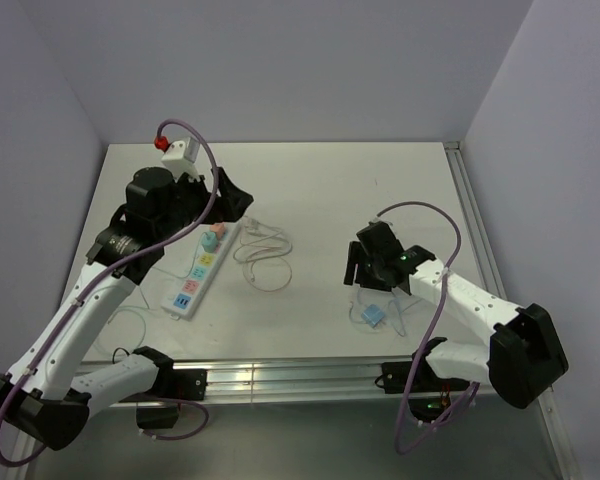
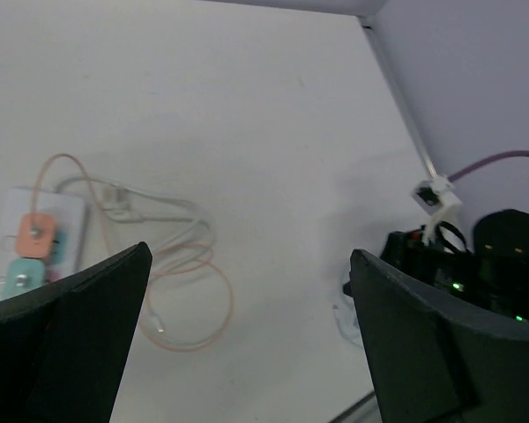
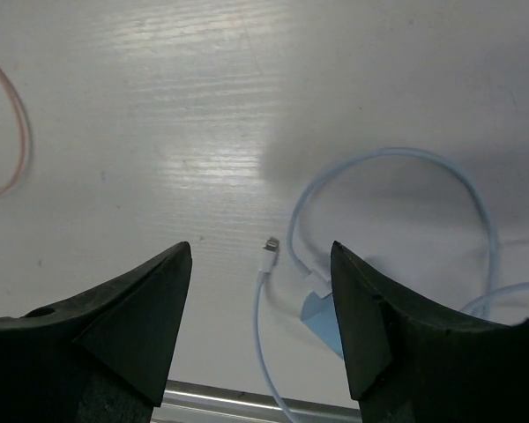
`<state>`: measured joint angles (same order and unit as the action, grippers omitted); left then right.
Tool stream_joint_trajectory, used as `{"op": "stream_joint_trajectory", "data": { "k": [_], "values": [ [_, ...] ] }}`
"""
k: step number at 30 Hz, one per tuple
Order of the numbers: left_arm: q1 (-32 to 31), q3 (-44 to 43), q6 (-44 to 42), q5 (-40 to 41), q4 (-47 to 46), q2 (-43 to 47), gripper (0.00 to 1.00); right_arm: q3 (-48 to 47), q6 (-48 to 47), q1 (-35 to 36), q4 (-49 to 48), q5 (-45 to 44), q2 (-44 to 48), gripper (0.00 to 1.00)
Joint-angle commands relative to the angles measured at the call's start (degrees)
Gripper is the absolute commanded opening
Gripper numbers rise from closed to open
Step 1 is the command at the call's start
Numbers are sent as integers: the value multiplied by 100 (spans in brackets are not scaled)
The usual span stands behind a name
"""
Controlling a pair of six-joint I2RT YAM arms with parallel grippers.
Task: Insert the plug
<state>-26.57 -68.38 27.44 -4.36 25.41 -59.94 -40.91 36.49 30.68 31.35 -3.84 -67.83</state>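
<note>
Plug [image 3: 319, 313], pale blue, lies on the tabletop [image 1: 380, 190] at the end of its looped blue cable [image 3: 397, 152], just under the right jaws, which hang spread and empty. Left jaws stand spread wide, holding nothing, over the power strip [image 1: 202, 266], where an orange plug [image 2: 35, 236] and a teal plug [image 2: 22, 273] sit.

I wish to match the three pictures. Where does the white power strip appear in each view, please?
Top external: the power strip lies left of centre, slanting, next to the left arm.
Left wrist: it is at the left edge, at middle height, with an orange and a teal plug on it.
Right wrist: it is not in this picture.
Shared landmark: the orange cable loop, lower centre in the left wrist view, apparently the arc at the right wrist's left edge.
</note>
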Motion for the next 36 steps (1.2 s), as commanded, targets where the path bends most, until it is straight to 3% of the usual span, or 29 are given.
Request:
{"op": "stream_joint_trajectory", "data": {
  "k": [1, 13, 19, 21, 22, 23, 24, 26, 30, 31, 32, 36],
  "values": [
    [2, 27, 473, -1110, -546, 45, 99, 74, 261, -35, 222, -407, 86, 71],
    [-77, 351, 999, -645, -651, 457, 100, 258, 622, -27, -674, -574, -854, 63],
    [-68, 194, 983, -1119, -423, 167, 99, 171, 736, -35, -902, -1031, -1223, 52],
    [-68, 211, 974, -1330, -440, 141, 99, 188, 763, -61, -1104, -979, -1442, 43],
    [-77, 220, 956, -1383, -458, 132, 95, 153, 780, -79, -1131, -944, -1539, 40],
    [-77, 220, 947, -1418, -458, 115, 91, 127, 789, -79, -1184, -926, -1679, 23],
    [-77, 211, 947, -1366, -440, 88, 88, 118, 842, -88, -1236, -926, -1689, 13],
    [-77, 141, 904, -1287, -222, -43, 87, 249, 825, -88, -1586, -821, -1454, 0],
    [-68, 298, 640, -1226, -482, 26, 73, 260, 842, -88, -1914, -392, -619, 0],
    [-85, 569, 640, -1173, -710, 122, 60, 154, 842, -88, -1905, -277, -373, 0],
    [-85, 719, 648, -1129, -930, 323, 55, 14, 877, -79, -1783, -215, -275, 0],
    [-365, 1519, 596, -1049, -2344, 677, 54, -811, 1394, 61, -1413, -301, 77, 0]
  ]
}}
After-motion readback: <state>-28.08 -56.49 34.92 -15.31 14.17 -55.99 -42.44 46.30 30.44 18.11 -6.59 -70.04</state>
